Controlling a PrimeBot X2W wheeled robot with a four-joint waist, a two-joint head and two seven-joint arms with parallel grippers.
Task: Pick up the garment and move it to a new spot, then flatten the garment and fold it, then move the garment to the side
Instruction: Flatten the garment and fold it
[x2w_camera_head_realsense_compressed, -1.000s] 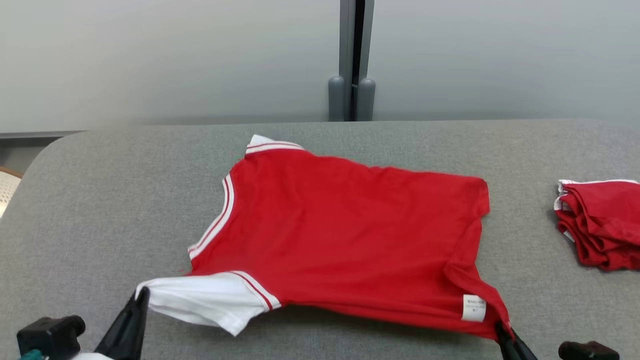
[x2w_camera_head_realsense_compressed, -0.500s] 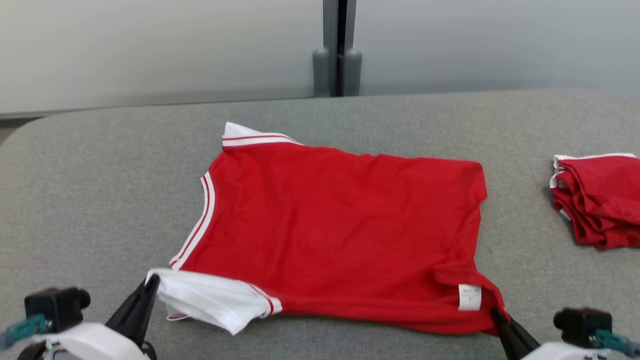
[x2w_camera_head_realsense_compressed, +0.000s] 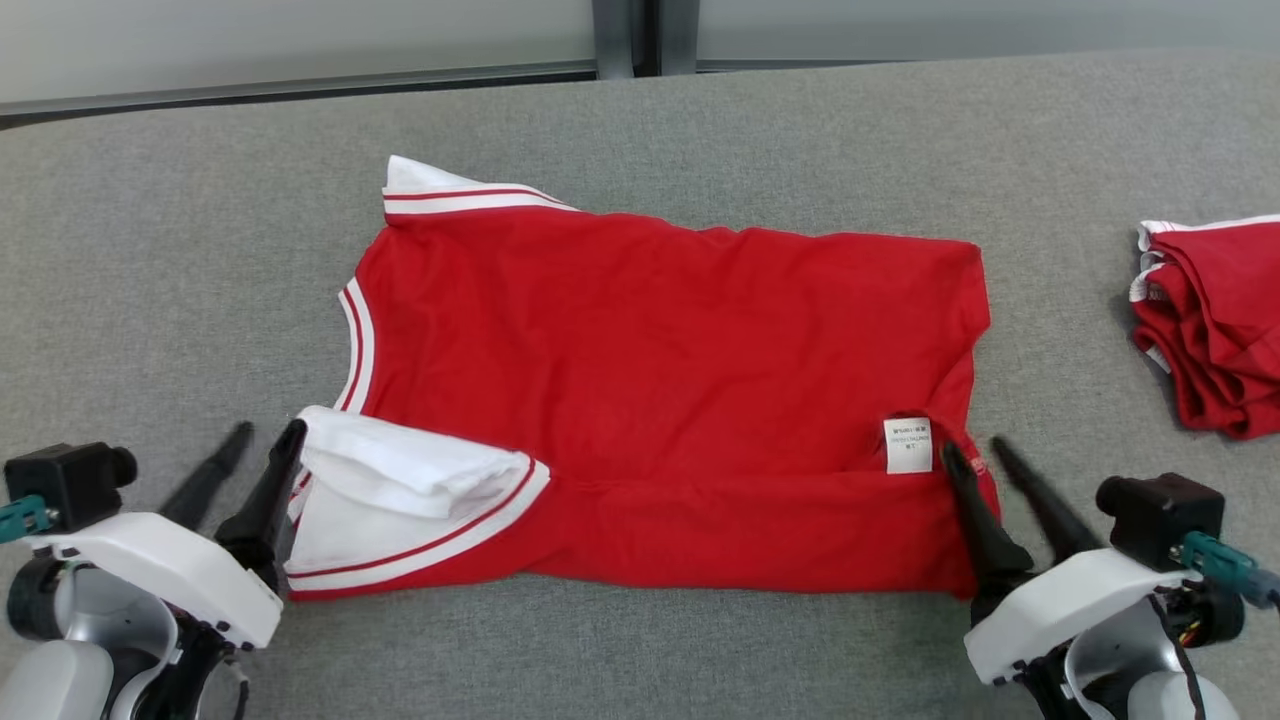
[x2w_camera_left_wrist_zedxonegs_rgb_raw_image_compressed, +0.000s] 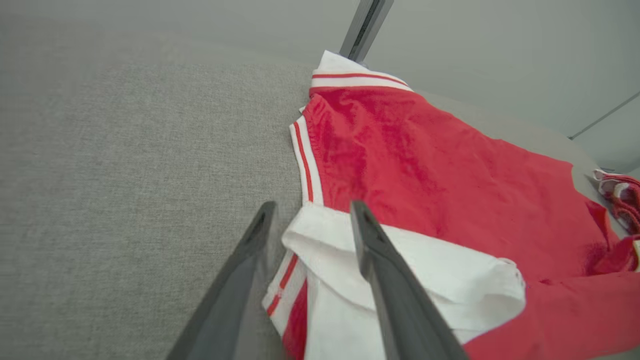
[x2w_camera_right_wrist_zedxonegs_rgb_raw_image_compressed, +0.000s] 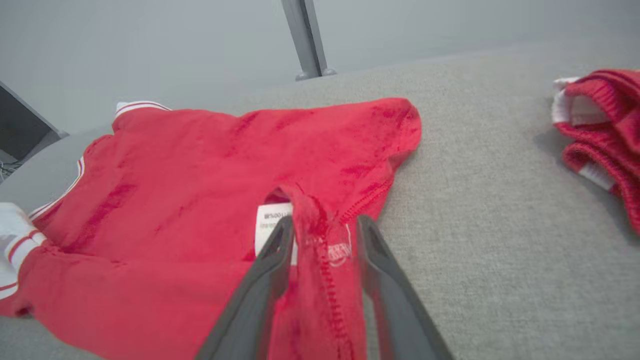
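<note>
The garment (x2w_camera_head_realsense_compressed: 650, 350), a red shirt with white sleeves, lies spread in the middle of the gray desk (x2w_camera_head_realsense_compressed: 700, 110), with its neck opening toward the left of the head view. Its near edge is turned up over the body and makes a long red band along the lower side. A white label (x2w_camera_head_realsense_compressed: 908, 445) shows at the right end of this band. The near sleeve (x2w_camera_head_realsense_compressed: 400, 480), white with a red stripe, lies folded at the lower left corner of the garment. The far sleeve (x2w_camera_head_realsense_compressed: 440, 190) shows from under the upper left corner.

The left gripper (x2w_camera_head_realsense_compressed: 267, 435) is at the lower left of the head view. Its two dark fingers are spread wide. In the left wrist view one finger lies over the white sleeve, and the other is over the bare desk just beside it. The sleeve edge is between them, not pinched.

The right gripper (x2w_camera_head_realsense_compressed: 975, 450) is at the lower right, at the right end of the turned-up band. Its fingers are also apart. In the right wrist view the stitched side seam runs up between them, near the label.

A pile of red clothes (x2w_camera_head_realsense_compressed: 1220, 320) lies at the right edge of the head view, well apart from the garment. Behind the desk a gray post (x2w_camera_right_wrist_zedxonegs_rgb_raw_image_compressed: 304, 35) stands against a pale wall.
</note>
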